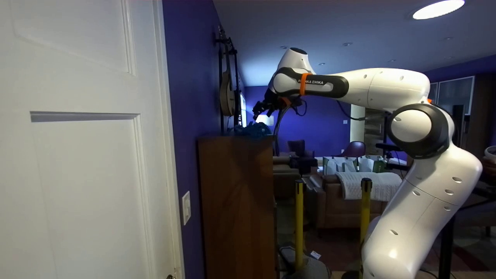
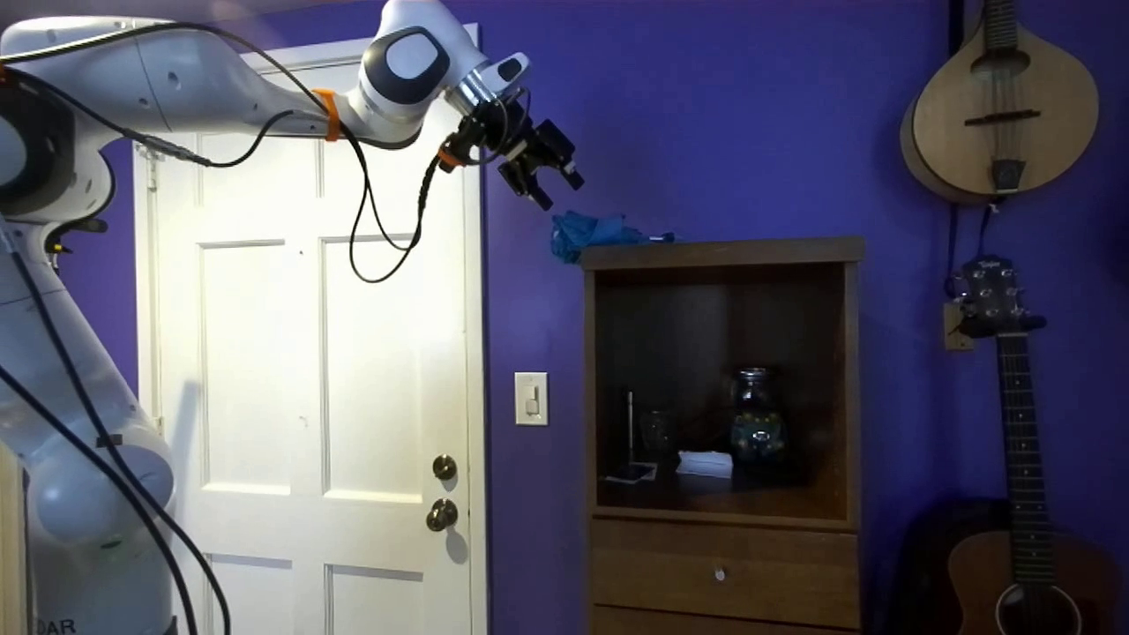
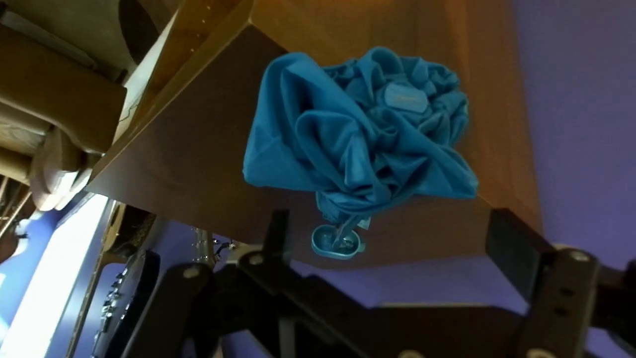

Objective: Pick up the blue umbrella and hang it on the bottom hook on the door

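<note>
The blue umbrella lies loosely bunched on top of the brown cabinet, in both exterior views [image 1: 254, 131] [image 2: 600, 234]. In the wrist view the umbrella [image 3: 357, 144] shows crumpled fabric lying across the cabinet's top edge, with a hollow oval blue end piece below the fabric. My gripper is open and empty, above the umbrella and apart from it, in both exterior views [image 1: 257, 110] [image 2: 560, 194]. Its fingers show in the wrist view [image 3: 395, 243], spread wide below the fabric. The white door shows in both exterior views [image 1: 85, 89] [image 2: 304, 397]. I cannot make out a hook on it.
The brown cabinet [image 1: 236, 201] stands against the purple wall, with a jar [image 2: 757, 419] inside. A light switch [image 2: 531, 399] sits between door and cabinet. A mandolin-like instrument [image 2: 1001, 110] and a guitar [image 2: 1023, 441] are at the wall. Yellow posts [image 1: 299, 224] stand near the arm.
</note>
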Robot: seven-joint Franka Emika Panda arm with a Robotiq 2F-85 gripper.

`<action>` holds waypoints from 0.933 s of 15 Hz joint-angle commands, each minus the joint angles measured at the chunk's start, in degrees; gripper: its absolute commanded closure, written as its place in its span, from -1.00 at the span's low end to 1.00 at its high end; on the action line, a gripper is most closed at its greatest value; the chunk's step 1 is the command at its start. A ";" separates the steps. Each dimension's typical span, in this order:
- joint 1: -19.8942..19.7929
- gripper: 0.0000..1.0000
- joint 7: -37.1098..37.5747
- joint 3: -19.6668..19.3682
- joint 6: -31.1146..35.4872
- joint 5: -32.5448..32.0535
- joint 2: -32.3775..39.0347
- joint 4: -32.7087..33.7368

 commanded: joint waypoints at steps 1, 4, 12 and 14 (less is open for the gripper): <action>0.00 -1.00 -0.36 -1.59 -0.21 6.27 4.98 5.88; -0.36 -1.00 -0.71 -2.65 -0.54 9.25 8.49 9.17; -2.10 -1.00 -1.29 -4.44 -2.71 14.07 15.69 14.99; -2.75 -1.00 -1.16 -4.58 -4.12 14.93 16.79 15.83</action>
